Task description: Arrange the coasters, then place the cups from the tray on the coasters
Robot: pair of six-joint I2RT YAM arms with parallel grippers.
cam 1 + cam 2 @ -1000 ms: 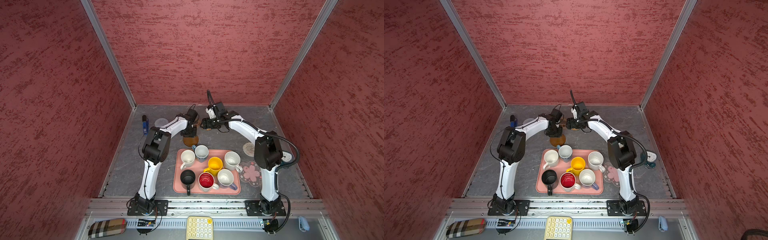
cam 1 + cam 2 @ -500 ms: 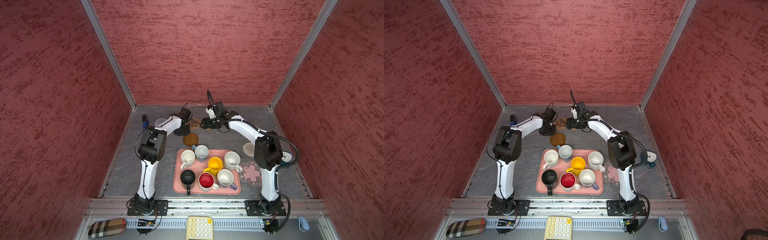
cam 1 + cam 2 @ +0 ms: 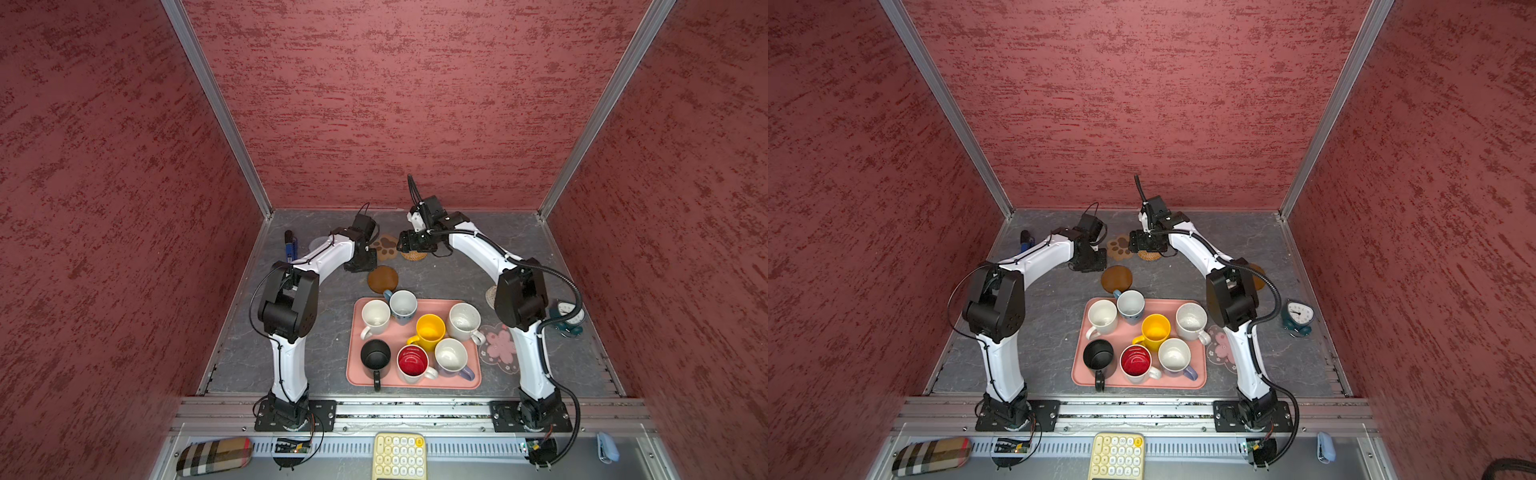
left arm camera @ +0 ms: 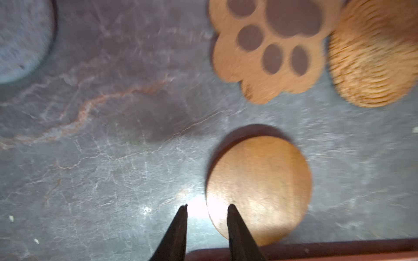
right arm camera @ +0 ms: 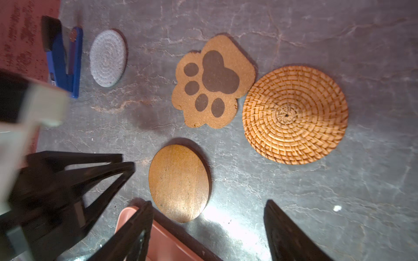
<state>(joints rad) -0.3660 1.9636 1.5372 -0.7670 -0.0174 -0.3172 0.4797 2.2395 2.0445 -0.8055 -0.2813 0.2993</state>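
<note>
In both top views red walls (image 3: 395,104) enclose grey marbled tabletop (image 3: 449,278); left gripper (image 4: 207,206) slightly parted, right gripper (image 5: 208,202) spread.

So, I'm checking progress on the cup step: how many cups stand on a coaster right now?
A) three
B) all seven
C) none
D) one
C: all seven cups sit in the tray, and the paw coaster, the wicker coaster and the brown disc lie bare on the table.
</note>
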